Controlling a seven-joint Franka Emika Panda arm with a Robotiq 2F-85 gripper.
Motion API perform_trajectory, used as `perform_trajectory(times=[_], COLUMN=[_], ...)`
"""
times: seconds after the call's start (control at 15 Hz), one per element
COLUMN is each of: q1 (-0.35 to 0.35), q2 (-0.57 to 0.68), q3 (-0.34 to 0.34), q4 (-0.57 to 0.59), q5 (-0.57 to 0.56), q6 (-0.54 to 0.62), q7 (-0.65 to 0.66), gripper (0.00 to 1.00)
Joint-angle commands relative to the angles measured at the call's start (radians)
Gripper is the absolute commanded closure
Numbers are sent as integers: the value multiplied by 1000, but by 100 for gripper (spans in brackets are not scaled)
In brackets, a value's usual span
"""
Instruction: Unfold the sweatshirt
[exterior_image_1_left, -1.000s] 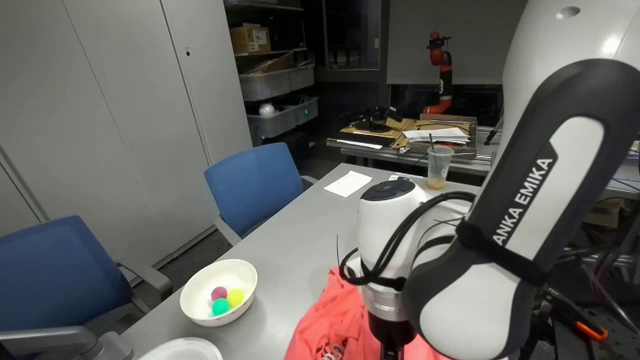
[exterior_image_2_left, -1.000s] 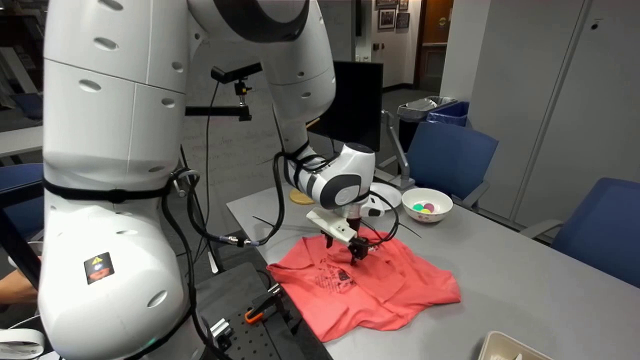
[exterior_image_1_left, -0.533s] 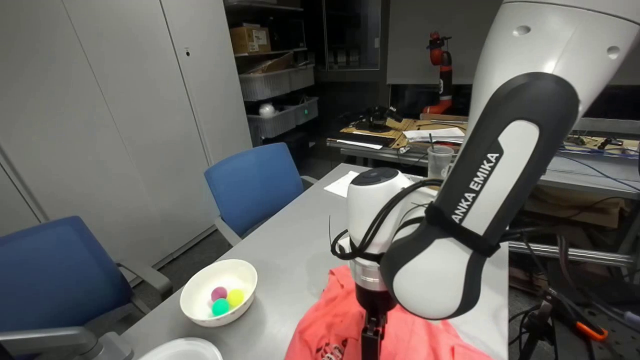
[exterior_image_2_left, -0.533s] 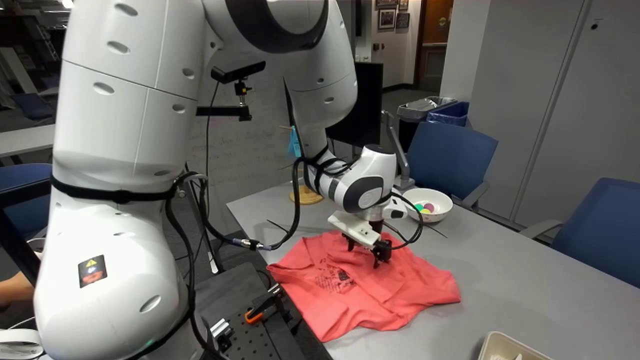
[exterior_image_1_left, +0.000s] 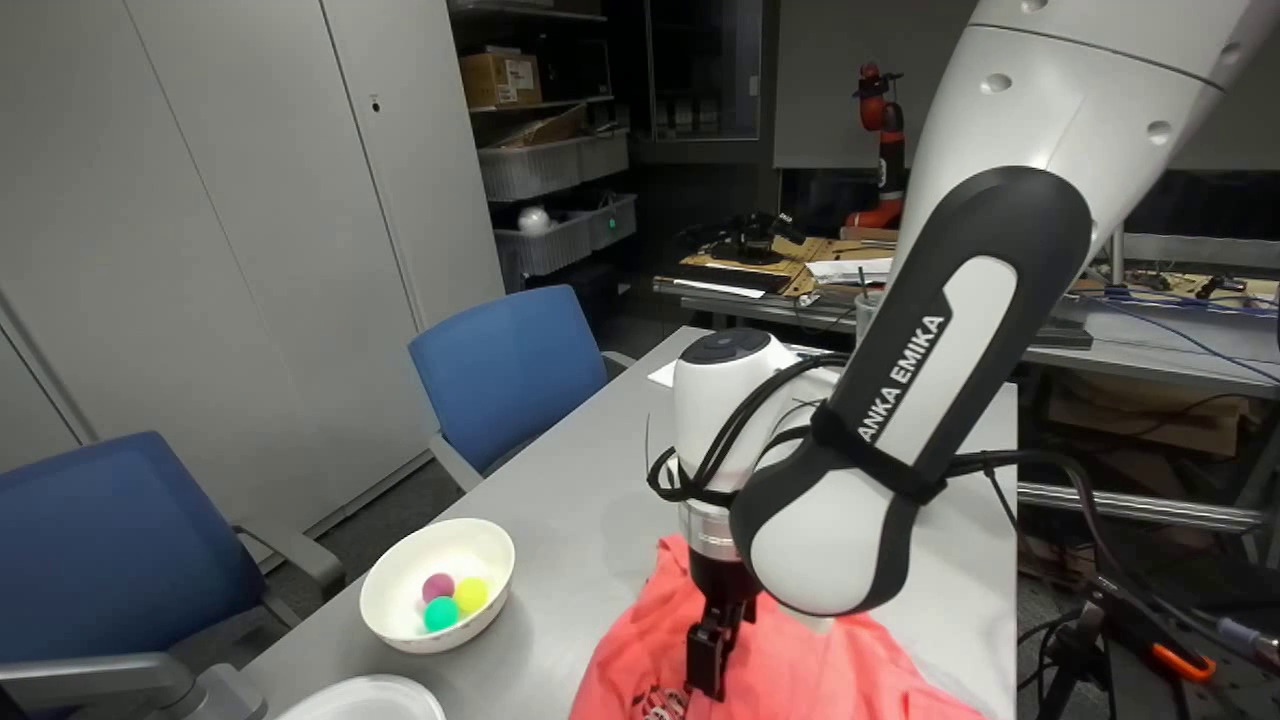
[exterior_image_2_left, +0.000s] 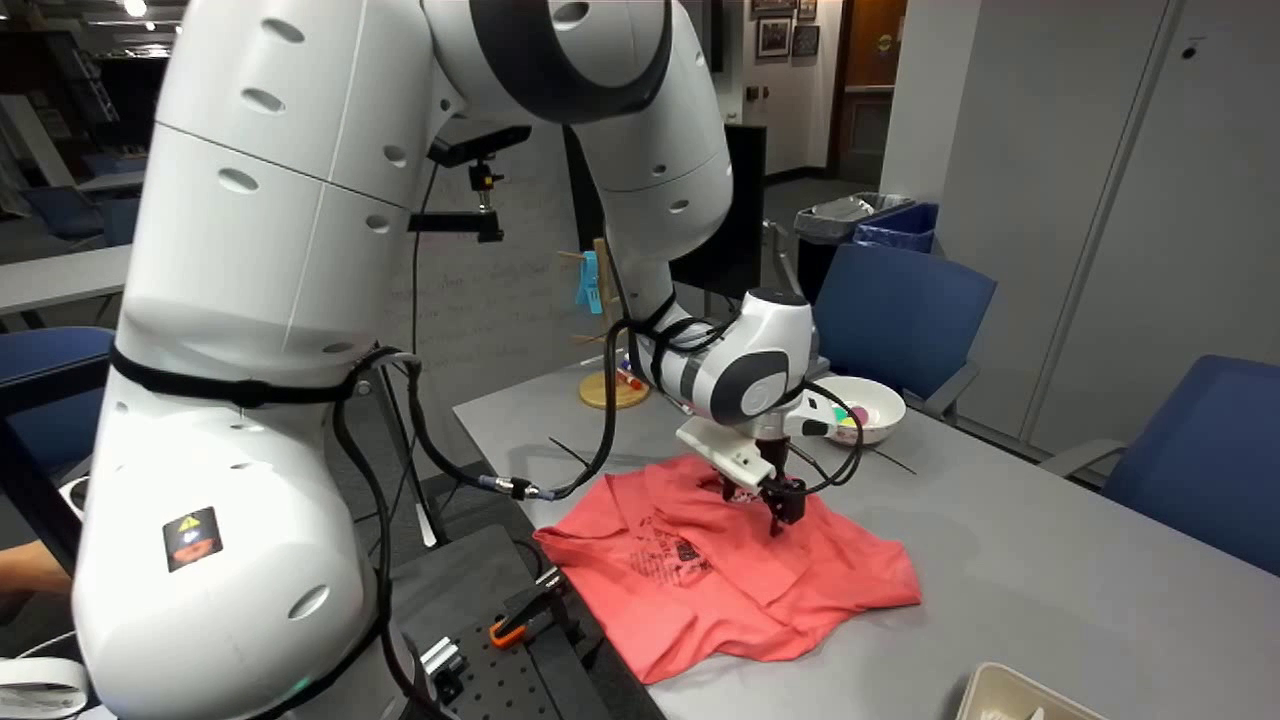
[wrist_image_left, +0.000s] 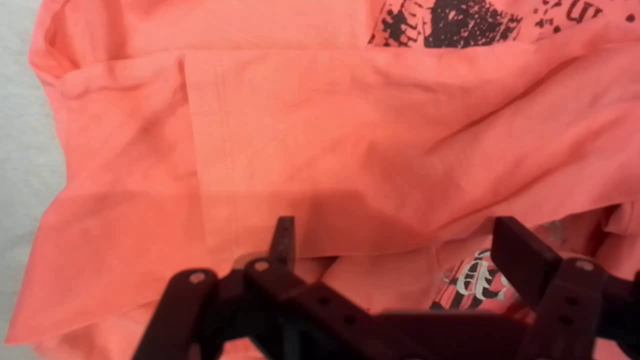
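The sweatshirt (exterior_image_2_left: 725, 580) lies on the surface (exterior_image_2_left: 1060, 560), with the gripper (wrist_image_left: 394, 235) over it; whether the two touch is hard to tell. In an exterior view the bowl (exterior_image_1_left: 405, 570) stands apart, left of the sweatshirt, with three balls (exterior_image_1_left: 441, 614) inside, and a plate (exterior_image_1_left: 365, 702) sits before the bowl. One chair (exterior_image_1_left: 110, 550) is left of the bowl, another chair (exterior_image_1_left: 510, 370) behind it. In an exterior view a stand (exterior_image_2_left: 593, 392) is behind the sweatshirt, and a tray (exterior_image_2_left: 995, 690) before it to the right.
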Motion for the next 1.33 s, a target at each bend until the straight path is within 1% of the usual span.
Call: perform_trajectory(times=[0.0,0.13,0.4,0.73,1.0,1.27], q1=[62,80,95,133,148,148], q2=[27,33,37,43,30,20], q3=[-56,-68,-64,-85,-102,-112], q4=[35,36,47,61,43,21], q5=[-33,-31,-4,-13,-16,-18], q6=[-31,-31,-36,-35,-33,-23], q7=[135,178,260,356,387,394], gripper=[0,0,0,0,0,0])
